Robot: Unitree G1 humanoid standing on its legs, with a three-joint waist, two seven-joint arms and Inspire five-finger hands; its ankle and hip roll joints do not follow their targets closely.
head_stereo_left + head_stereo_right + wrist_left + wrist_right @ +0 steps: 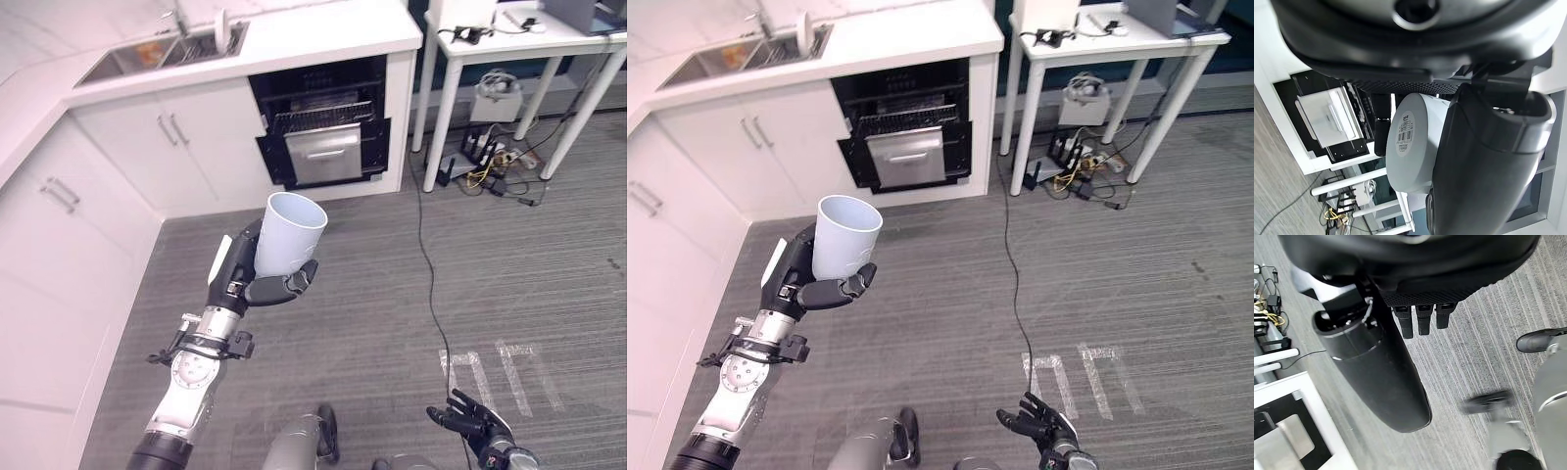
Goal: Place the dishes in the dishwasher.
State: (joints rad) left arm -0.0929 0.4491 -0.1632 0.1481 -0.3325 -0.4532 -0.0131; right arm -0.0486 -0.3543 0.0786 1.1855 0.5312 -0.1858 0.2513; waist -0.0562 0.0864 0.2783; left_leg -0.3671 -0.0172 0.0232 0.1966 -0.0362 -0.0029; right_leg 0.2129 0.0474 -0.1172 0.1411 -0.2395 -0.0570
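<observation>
My left hand is raised over the grey floor, its fingers and thumb curled round a white cup that stands upright with its mouth up. The left wrist view shows the cup's base with a barcode label between thumb and fingers. The dishwasher sits under the white counter across the room, its door open and a rack showing inside. My right hand hangs low at the bottom right, fingers relaxed and empty; its fingers show straight in the right wrist view.
A sink with dishes is set in the counter at the far left. White cabinets line the left side. A white table with cables beneath it stands to the right of the dishwasher.
</observation>
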